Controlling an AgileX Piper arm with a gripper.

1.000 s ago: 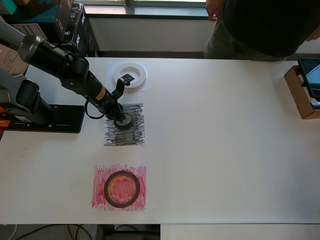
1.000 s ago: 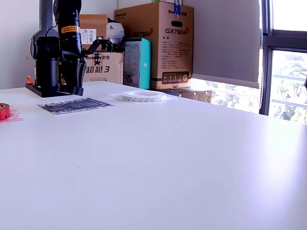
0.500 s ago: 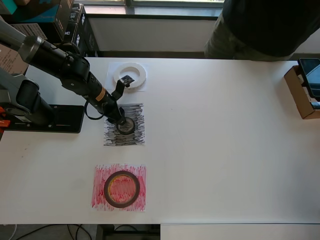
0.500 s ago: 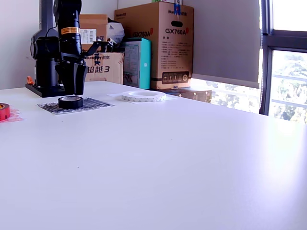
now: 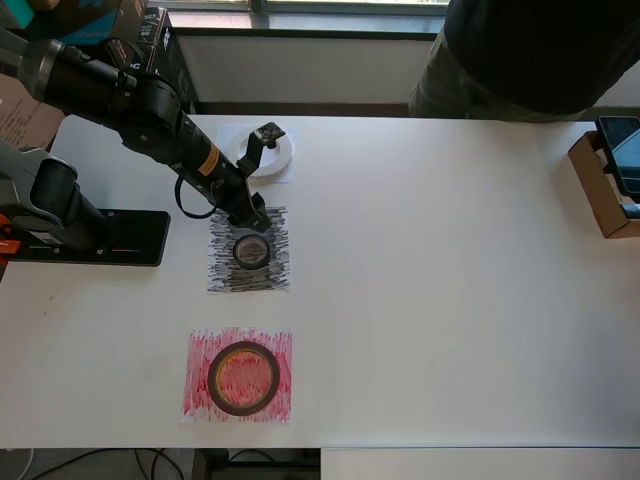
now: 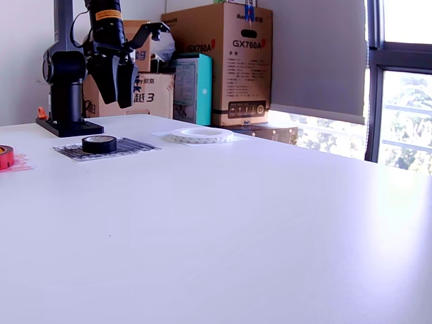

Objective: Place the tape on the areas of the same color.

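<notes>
From above, the three sheets lie in a line near the worktop (image 5: 450,300) edge where the arm's base stands. The small black roll (image 5: 249,251) sits flat in the middle of the black scribbled sheet (image 5: 249,250), which is where its colour says it belongs. The dark red-brown roll (image 5: 243,378) lies flat in the middle of the red scribbled sheet (image 5: 238,375), nearest the bottom edge of this view. The white roll (image 5: 270,152) rests on the plain white sheet (image 5: 272,160) near the far edge, partly hidden by the arm. The end effector (image 5: 252,215) is just beside the black roll on its far side; its fingers look parted and hold nothing, though this angle makes that hard to confirm.

From the side, the end effector (image 6: 121,84) hangs well above the worktop with its fingers pointing down and a gap between them, empty and released. The black roll (image 6: 99,144) stands free on its sheet (image 6: 108,148), apart from the fingers. The white roll (image 6: 201,136) lies flat farther back, and only an edge of the red-brown roll (image 6: 5,156) shows at this view's left. Each roll appears matched to its colour, so I judge the sorting essentially done.
</notes>
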